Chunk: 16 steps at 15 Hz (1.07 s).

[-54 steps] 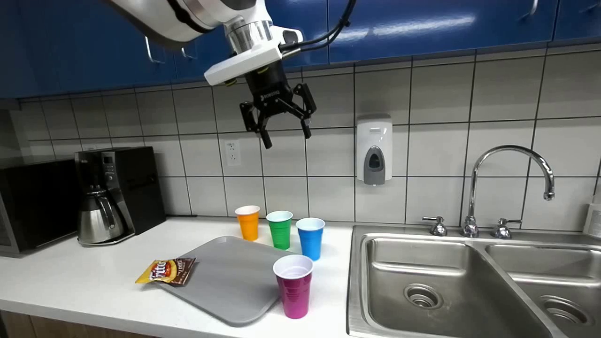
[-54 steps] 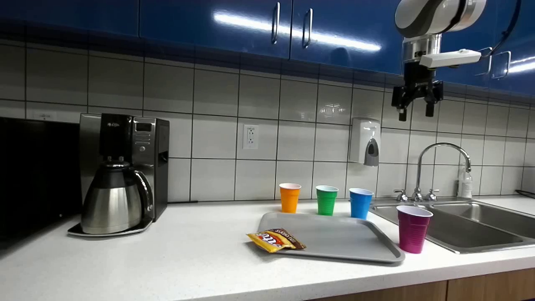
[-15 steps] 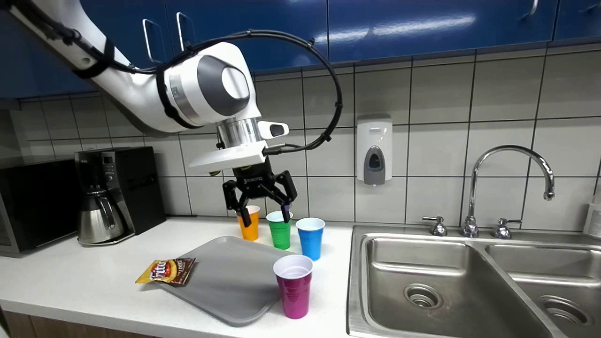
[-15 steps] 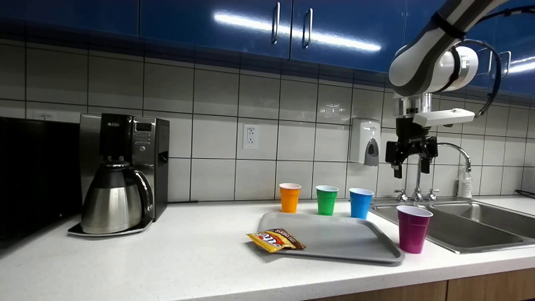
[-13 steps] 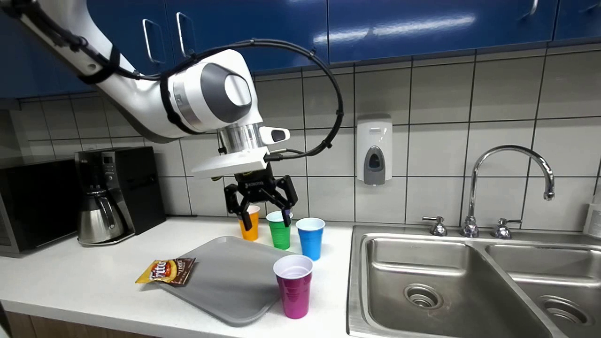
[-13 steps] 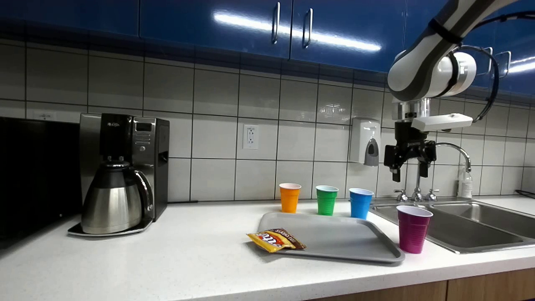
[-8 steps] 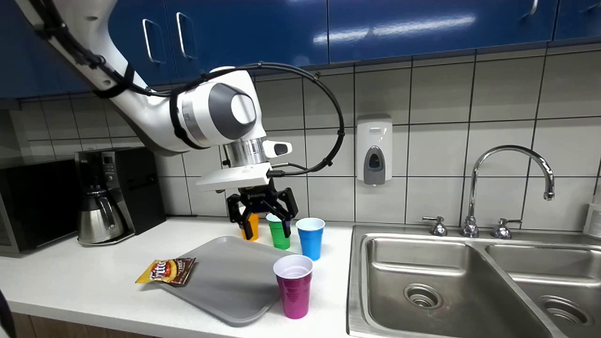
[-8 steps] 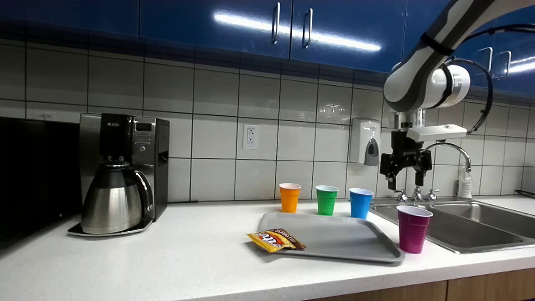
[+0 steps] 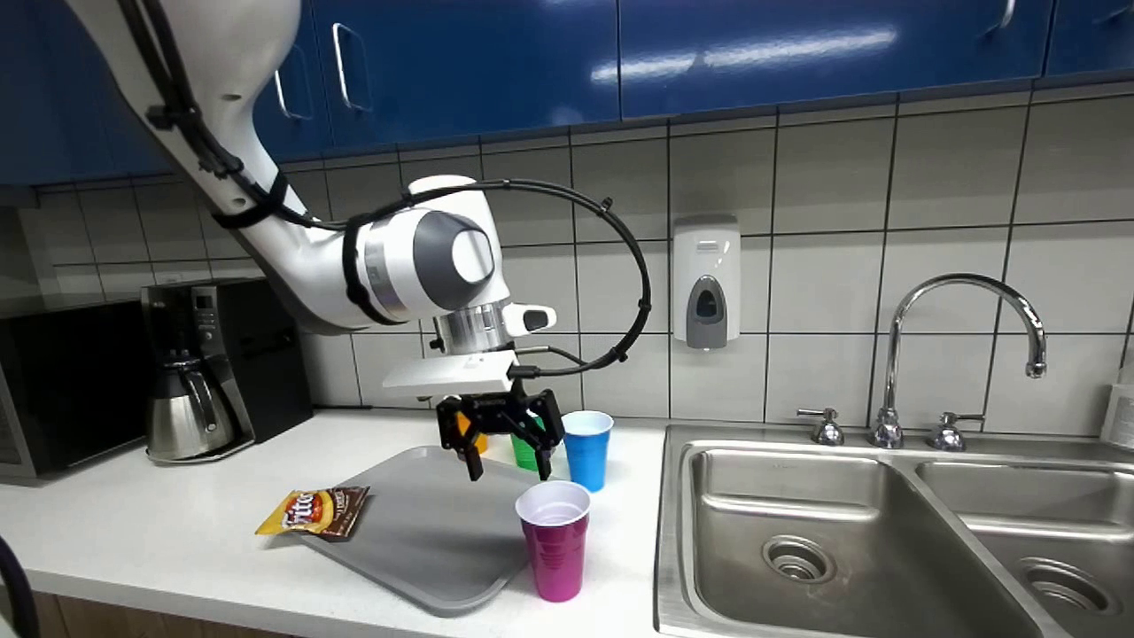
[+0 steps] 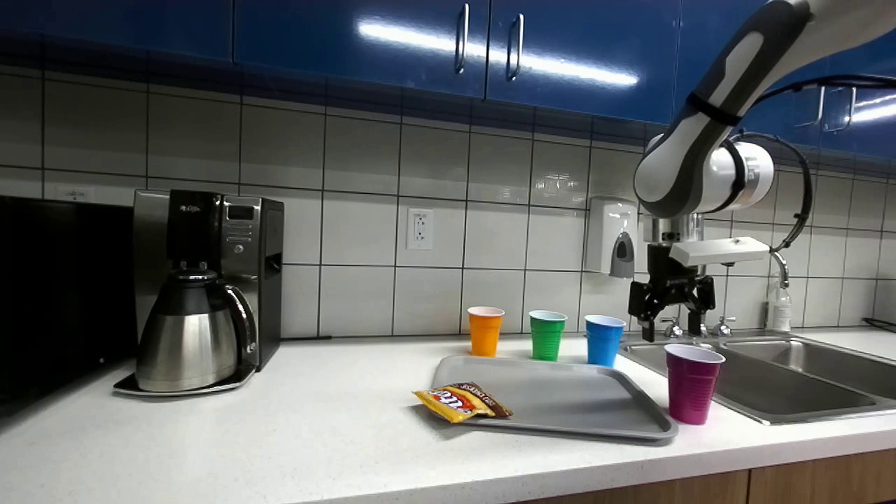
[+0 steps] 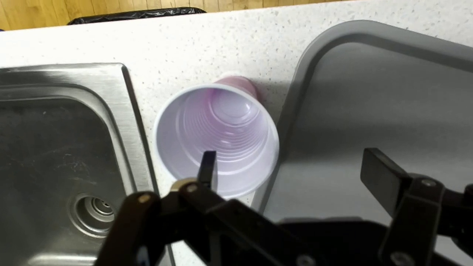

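My gripper (image 9: 509, 476) is open with nothing between its fingers. It hangs above the magenta cup (image 9: 556, 554), on the side toward the wall, and near the grey tray (image 9: 434, 532). Upright on the counter beside the tray's edge, that cup is white inside. In the wrist view one of the fingers (image 11: 208, 170) overlaps the mouth of the magenta cup (image 11: 221, 147), while the opposite one stands over the tray (image 11: 369, 111). The finger does not touch the cup. Blue (image 10: 603, 341), green (image 10: 547, 336) and orange (image 10: 485, 332) cups stand behind the tray; the gripper partly hides green and orange in an exterior view.
A yellow-brown snack packet (image 9: 314, 512) lies across the tray's edge. The steel sink (image 9: 671, 532) with its tall faucet (image 9: 966, 283) adjoins the cups. A soap dispenser (image 9: 706, 283) hangs on the tiled wall. A coffee maker (image 10: 203, 294) stands at the far end, below blue cabinets (image 10: 364, 42).
From high under the cabinets my gripper has come down steadily to just above the magenta cup's height, staying open. Cups, tray and packet have not moved.
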Tool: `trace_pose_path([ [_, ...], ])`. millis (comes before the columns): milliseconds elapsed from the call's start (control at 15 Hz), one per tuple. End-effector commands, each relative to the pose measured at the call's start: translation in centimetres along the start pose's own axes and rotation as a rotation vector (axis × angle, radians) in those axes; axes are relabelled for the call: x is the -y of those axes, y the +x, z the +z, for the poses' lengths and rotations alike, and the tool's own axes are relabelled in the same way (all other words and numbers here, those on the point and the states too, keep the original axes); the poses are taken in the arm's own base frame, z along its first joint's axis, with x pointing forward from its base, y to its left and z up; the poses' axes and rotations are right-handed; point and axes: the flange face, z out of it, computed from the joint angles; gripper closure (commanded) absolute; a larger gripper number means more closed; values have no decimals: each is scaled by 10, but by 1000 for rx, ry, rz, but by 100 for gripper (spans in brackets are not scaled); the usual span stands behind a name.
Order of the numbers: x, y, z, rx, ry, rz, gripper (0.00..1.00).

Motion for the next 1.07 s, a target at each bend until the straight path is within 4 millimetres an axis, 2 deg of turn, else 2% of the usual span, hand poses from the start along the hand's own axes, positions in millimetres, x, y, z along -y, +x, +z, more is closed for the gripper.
trace_pose_path([
  [0, 0, 8, 15, 4, -7, 29, 0],
  [533, 3, 15, 38, 26, -7, 44, 0],
  [1000, -11, 26, 50, 36, -22, 71, 0],
])
